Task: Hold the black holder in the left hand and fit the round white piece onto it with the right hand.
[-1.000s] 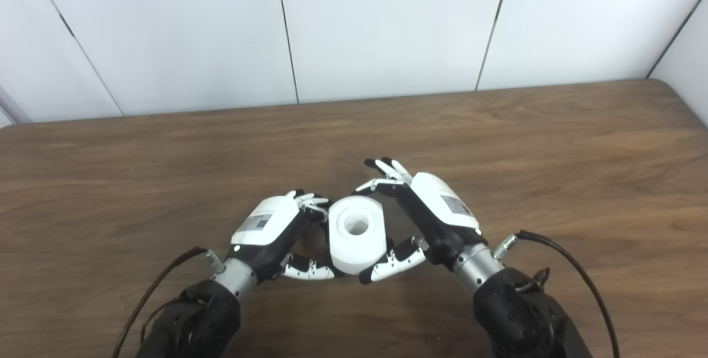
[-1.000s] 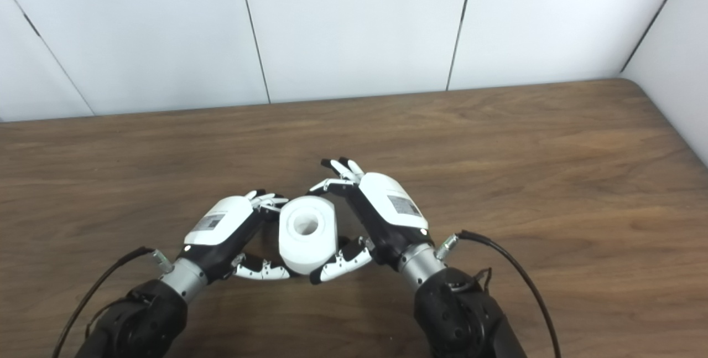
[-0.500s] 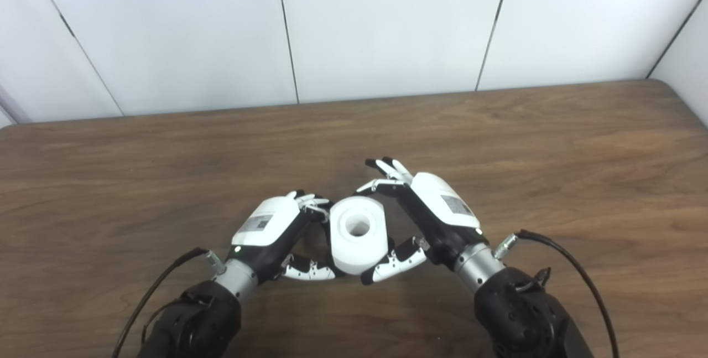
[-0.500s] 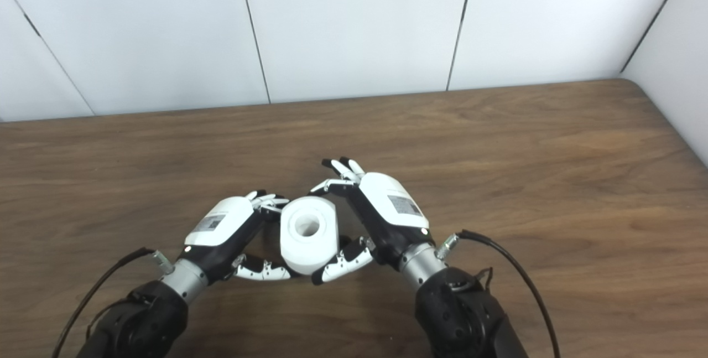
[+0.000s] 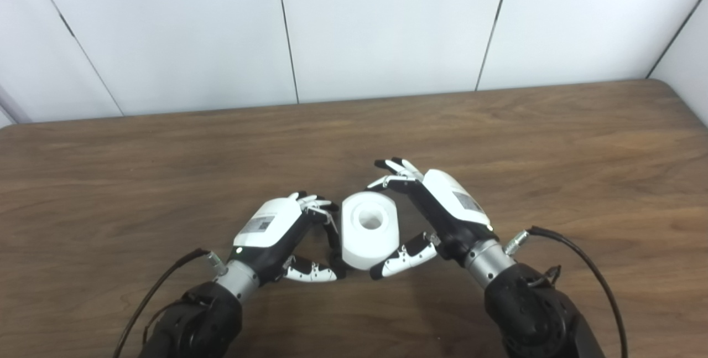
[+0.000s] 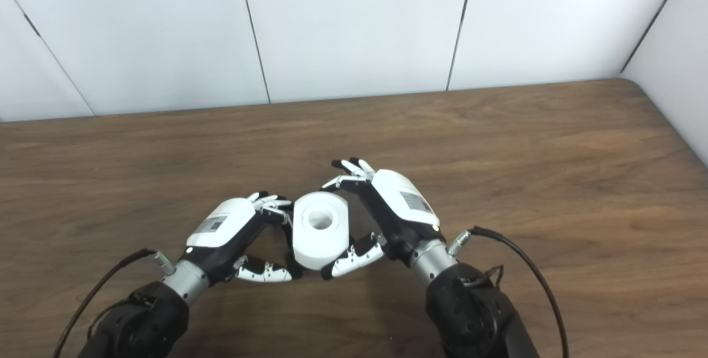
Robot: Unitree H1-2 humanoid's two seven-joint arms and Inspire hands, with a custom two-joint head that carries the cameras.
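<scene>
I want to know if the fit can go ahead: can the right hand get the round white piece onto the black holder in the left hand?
Probably yes. The right hand grips the round white piece right beside the thin black holder pinched in the left hand, and nothing lies between them. How they line up is hard to see.

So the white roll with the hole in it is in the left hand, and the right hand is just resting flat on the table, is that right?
Not quite. The white roll is in the right hand, held between its fingers and thumb, as the left eye view shows. The left hand sits beside it, curled around something dark.
</scene>
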